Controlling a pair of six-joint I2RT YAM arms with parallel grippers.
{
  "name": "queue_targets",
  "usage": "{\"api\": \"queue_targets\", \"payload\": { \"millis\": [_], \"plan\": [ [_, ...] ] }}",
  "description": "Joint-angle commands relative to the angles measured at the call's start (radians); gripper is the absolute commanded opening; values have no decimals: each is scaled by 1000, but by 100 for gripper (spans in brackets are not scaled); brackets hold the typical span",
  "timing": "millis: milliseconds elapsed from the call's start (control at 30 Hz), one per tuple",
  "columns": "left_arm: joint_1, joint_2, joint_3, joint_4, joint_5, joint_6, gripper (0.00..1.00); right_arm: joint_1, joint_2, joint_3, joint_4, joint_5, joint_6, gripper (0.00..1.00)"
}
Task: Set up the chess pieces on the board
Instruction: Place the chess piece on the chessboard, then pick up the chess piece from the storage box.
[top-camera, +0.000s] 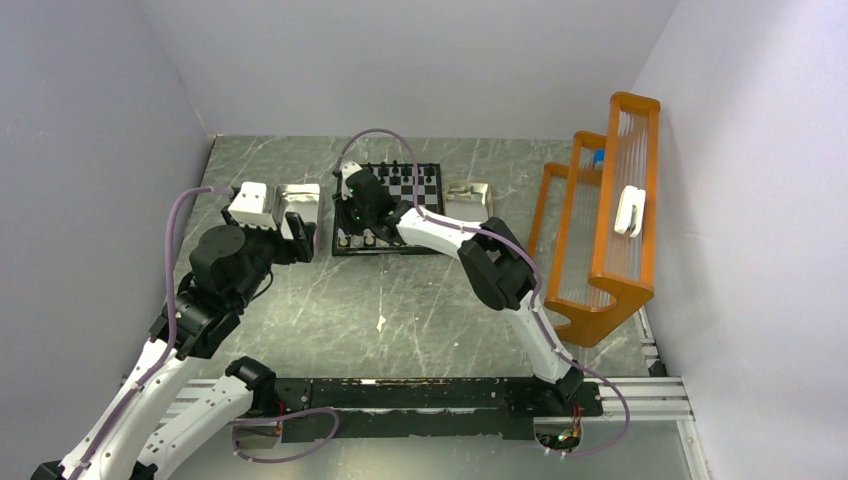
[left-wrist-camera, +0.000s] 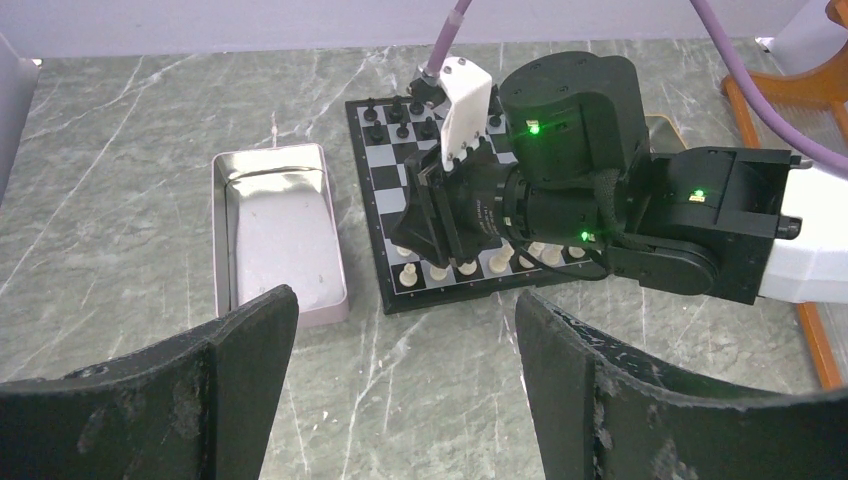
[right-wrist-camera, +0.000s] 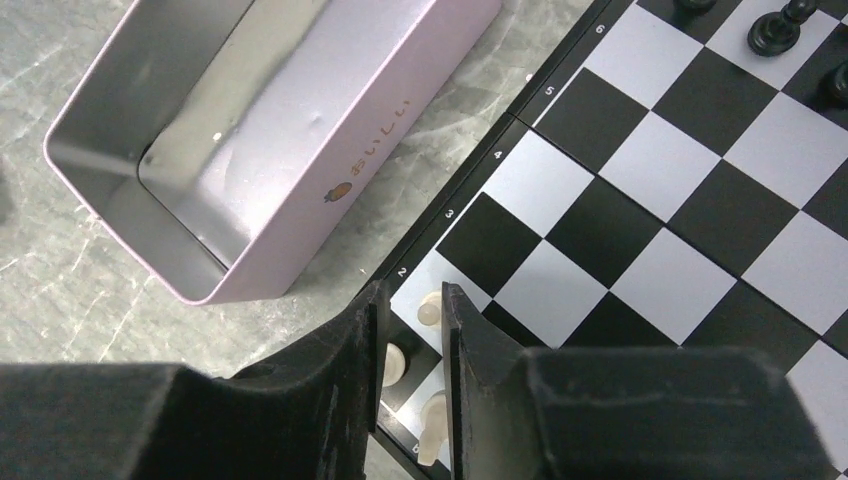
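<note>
Evidently the right gripper (right-wrist-camera: 412, 292) hangs low over the board (right-wrist-camera: 700, 200) at its near-left corner because that is where the cream chess pieces (right-wrist-camera: 430, 310) are being lined up. Its fingers point down at the outermost squares, so a chessman can stand straight on a square without knocking its neighbours. The jaws are parted only a little, a slot barely wider than one chessman. Three cream men show in or just past that slot, all apparently standing on the board. I see none clearly pinched, though the one closest to a finger sits hard against it and I cannot rule out contact. The black chess pieces (right-wrist-camera: 775, 30) stand along the board's far edge, well away from the fingers. Beside the board's left edge lies an open silvery tin (right-wrist-camera: 380, 150), with no pieces visible in it; a second tin (top-camera: 468, 186) lies off the board's right edge. The left gripper (left-wrist-camera: 405, 305) waits off the board's near-left side, jaws spread wide and holding nothing, probably kept back to leave the corner free.
</note>
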Motion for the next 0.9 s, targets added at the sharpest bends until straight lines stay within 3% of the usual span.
{"api": "queue_targets", "payload": {
  "millis": [0,200,433,667,867],
  "plan": [
    [14,-9,1,8,6,2,84,4,-44,18,-17,3,-11,31],
    [14,-12,0,9,6,1,84,0,-161,-45,-26,54,-8,34],
    [14,3,1,8,18,4,84,-35,-347,-191,-54,241,-74,35],
    [14,9,-1,9,30,6,84,-148,-491,-372,-37,386,-155,29],
    [14,10,1,9,36,7,83,-270,-485,-435,-30,469,-191,25]
  ]
}}
